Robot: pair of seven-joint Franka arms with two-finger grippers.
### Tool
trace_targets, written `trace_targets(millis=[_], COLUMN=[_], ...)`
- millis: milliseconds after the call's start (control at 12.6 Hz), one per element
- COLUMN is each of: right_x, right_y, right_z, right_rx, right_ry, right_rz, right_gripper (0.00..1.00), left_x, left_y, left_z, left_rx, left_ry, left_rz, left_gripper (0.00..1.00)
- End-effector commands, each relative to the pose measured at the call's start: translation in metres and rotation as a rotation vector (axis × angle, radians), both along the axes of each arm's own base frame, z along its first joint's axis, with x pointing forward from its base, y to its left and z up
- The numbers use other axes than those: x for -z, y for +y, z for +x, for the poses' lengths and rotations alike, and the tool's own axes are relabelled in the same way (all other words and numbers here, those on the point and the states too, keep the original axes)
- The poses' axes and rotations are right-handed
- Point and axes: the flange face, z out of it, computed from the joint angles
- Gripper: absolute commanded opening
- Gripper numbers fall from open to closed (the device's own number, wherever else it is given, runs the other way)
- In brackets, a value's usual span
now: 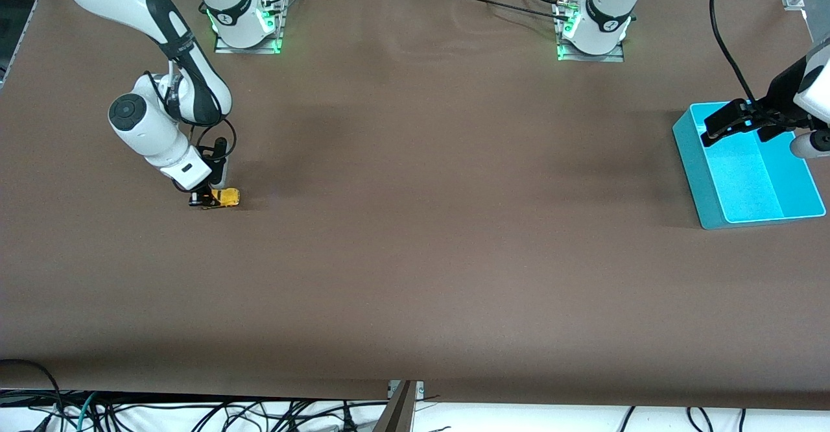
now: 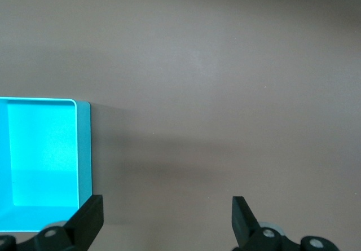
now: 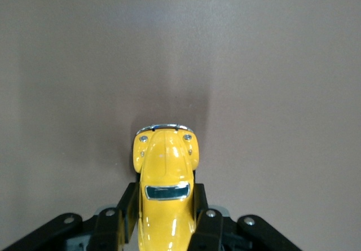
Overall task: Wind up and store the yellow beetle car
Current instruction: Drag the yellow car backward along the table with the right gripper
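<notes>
From the front, my right gripper (image 1: 202,197) covers one end of the yellow beetle car (image 1: 224,197); only the end poking out toward the left arm's side shows, too small to make out wheels or windows. In my right wrist view the car (image 3: 165,166) runs off the picture's edge at the roof, rear unseen, and my fingers (image 3: 120,214) block both flanks, wheels hidden. My left gripper (image 1: 733,120) hangs over the teal bin (image 1: 688,146), masking part of its rim; my left arm is cut at the frame edge. In the left wrist view the bin (image 2: 83,149) is cropped, only one corner visible, and only my fingertips (image 2: 87,220) show.
</notes>
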Motion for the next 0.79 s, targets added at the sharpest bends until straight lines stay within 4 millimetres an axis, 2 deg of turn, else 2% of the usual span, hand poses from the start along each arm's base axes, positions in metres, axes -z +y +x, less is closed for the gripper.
trace_targets(millis=[0, 159, 556, 714], right_x=[0.025, 0.026, 0.034, 0.037], right_y=[-0.032, -0.045, -0.113, -0.135], right_z=[-0.003, 0.002, 0.005, 0.003], right_rx=[0.041, 0.009, -0.008, 0.012], right_ry=[0.035, 0.030, 0.031, 0.031], right_rz=[0.000, -0.007, -0.025, -0.027], right_gripper=[0.19, 0.19, 0.20, 0.21], left_x=[-0.005, -0.005, -0.006, -0.005], left_y=[-0.002, -0.002, -0.002, -0.002], left_z=[0.003, 0.003, 0.003, 0.003], left_rx=[0.013, 0.015, 0.013, 0.013], left_ry=[-0.007, -0.007, -0.009, -0.007], left_rz=[-0.019, -0.019, -0.019, -0.019], left_gripper=[1.00, 1.00, 1.00, 1.00])
